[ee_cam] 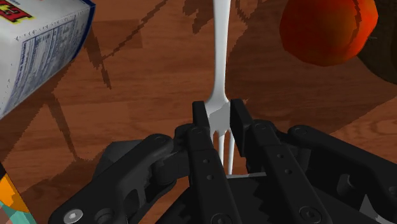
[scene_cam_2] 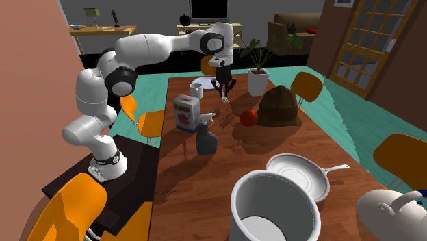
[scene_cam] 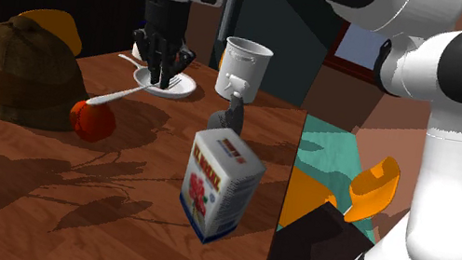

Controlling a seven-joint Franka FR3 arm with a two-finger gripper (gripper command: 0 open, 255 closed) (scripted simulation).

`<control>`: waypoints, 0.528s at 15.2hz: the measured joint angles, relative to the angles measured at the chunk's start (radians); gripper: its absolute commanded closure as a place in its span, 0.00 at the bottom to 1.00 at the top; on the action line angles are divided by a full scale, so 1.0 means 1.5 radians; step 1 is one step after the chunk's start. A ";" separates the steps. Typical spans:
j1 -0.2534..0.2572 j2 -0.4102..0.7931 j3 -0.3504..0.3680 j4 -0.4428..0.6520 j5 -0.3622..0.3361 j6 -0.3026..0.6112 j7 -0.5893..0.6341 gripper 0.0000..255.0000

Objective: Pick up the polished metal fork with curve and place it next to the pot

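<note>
Over the wooden table [ee_cam: 146,83] the pale fork [ee_cam: 220,63] is clamped by its tined end in the closed gripper [ee_cam: 219,113], handle slanting toward the red fruit [ee_cam: 324,32], so it can be carried to the pot [scene_cam: 245,65]

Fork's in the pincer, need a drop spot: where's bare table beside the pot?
Bare wooden table for the white fork lies at the second exterior view's left of the large grey pot, up to the dark spray bottle. The pot's other side is crowded by the pale frying pan and white kettle.
</note>
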 measured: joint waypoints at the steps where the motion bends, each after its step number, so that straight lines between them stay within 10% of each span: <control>1: 0.002 -0.001 0.000 0.009 0.000 -0.009 -0.002 1.00; 8: 0.046 0.024 -0.008 0.118 -0.017 -0.090 -0.011 1.00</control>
